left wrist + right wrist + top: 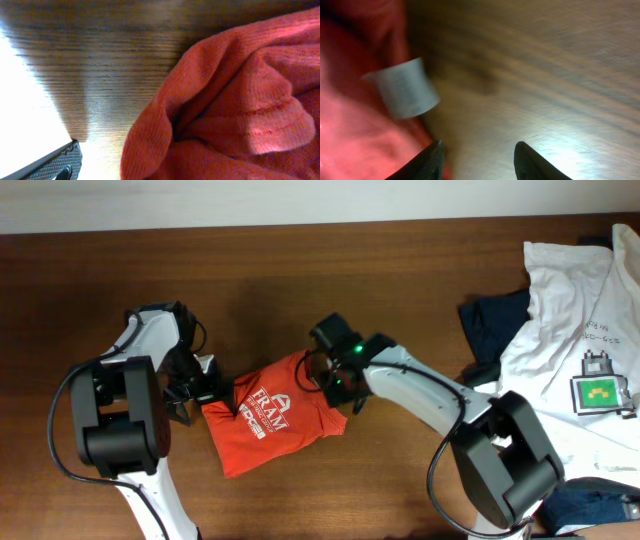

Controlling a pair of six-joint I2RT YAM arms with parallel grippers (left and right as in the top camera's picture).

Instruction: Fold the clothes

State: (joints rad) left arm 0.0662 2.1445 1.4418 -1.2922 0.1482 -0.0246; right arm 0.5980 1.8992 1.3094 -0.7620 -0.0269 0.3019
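Overhead view shows us the orange-red cotton T-shirt with white printed lettering (272, 418) lying as a compact, partly folded bundle on the dark wooden table (330, 270). Its long axis runs diagonally from its near-left corner up to its far-right corner. Both arms sit at the shirt and look about equally close: the left gripper (197, 388) against its left edge, the right gripper (335, 383) at its far-right corner.

In the right wrist view the shirt lies to the left of the claw. The two dark fingers (427, 162) stand spread with bare wood between them, so the claw grips nothing. One finger looks to brush the red cloth, and a pale sewn label (405, 95) sticks out of the shirt just above it. In the left wrist view rumpled cloth fills the right side and only one ribbed finger (62, 165) shows, but that claw is wide open.

We judge that the next fold needs the right claw to shift left onto the cloth. Well to the right of the shirt lie a white T-shirt with a green square graphic (560, 330) and dark navy garments (495, 320).
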